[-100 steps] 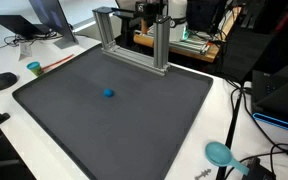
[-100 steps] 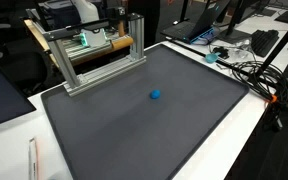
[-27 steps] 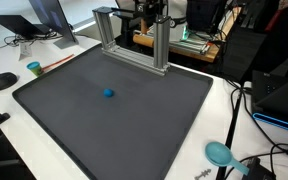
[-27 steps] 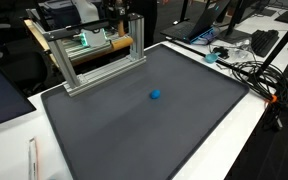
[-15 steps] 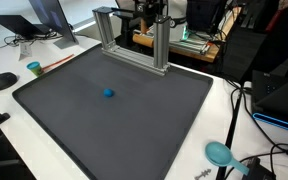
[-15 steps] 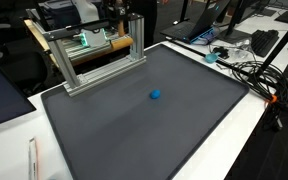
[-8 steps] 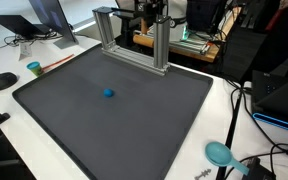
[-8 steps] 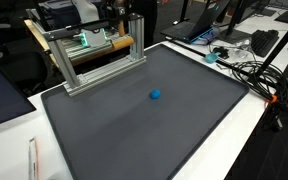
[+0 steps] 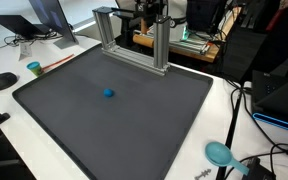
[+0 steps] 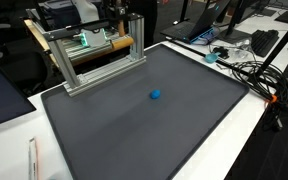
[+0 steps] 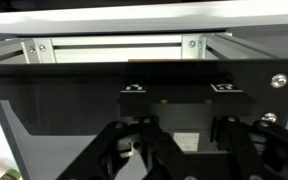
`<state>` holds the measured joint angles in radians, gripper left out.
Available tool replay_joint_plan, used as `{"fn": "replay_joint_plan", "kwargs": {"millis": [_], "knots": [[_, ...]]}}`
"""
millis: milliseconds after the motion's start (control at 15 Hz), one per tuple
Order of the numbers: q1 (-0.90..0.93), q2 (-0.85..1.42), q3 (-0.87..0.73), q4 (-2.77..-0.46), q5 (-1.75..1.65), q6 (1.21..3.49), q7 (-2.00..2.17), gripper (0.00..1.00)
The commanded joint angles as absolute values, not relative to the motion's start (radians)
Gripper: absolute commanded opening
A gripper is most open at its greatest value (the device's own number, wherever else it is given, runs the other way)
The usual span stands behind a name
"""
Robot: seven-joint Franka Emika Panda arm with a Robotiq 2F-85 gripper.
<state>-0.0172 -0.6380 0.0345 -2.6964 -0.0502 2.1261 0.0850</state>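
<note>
Aluminium frame (image 9: 134,40), one only, stands at the far edge of one dark mat (image 9: 144,130). One blue ball (image 9: 108,94) lies mid-mat, well apart. One gripper (image 11: 189,160) sits close behind the frame, pointing down. Something seems held between its fingers; they are about half open.

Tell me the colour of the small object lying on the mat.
The small object is blue, clearest in an exterior view.

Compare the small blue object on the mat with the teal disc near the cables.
The blue object is smaller and darker; the teal disc is wider and paler. The blue object lies on the dark mat; the teal disc lies off it, on the white table. Both look rounded.
</note>
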Motion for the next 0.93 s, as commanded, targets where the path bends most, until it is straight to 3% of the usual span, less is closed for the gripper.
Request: {"fn": "replay_joint_plan", "kwargs": {"millis": [0, 867], "knots": [[-0.007, -0.641, 0.031, -2.704, -0.036, 2.124, 0.079, 0.22], [-0.051, -0.606, -0.003, -2.583, -0.087, 2.224, 0.037, 0.22]]}}
